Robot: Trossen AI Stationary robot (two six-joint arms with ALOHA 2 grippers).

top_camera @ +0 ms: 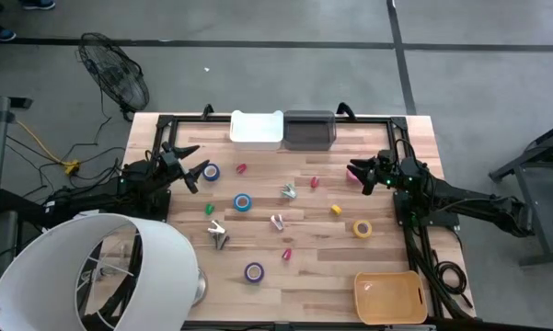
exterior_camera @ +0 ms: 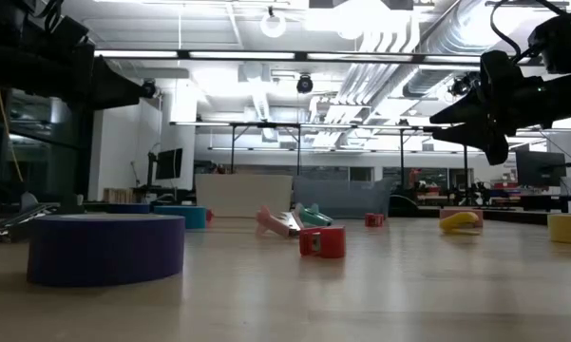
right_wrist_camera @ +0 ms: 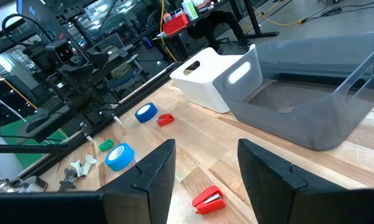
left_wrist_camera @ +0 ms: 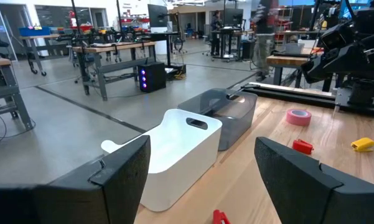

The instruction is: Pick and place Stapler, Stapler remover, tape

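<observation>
High view shows the table with both arms at its sides — the left gripper near the left edge, the right gripper near the right edge. Both jaws are spread and hold nothing; the wrist views show open space between the fingers.

At the far edge stand a white bin and a grey bin, touching side by side. A yellow tray lies at the near right corner.

Tape rolls are spread over the wood: a blue roll just beside the left gripper, a second blue roll near the middle, a purple roll toward the near edge, a yellow roll on the right, and a pink roll close under the right gripper.

Small red, green and yellow pieces lie between them — probably staplers, but they are too small to tell. Pale metal pieces near the centre may be staple removers.
</observation>
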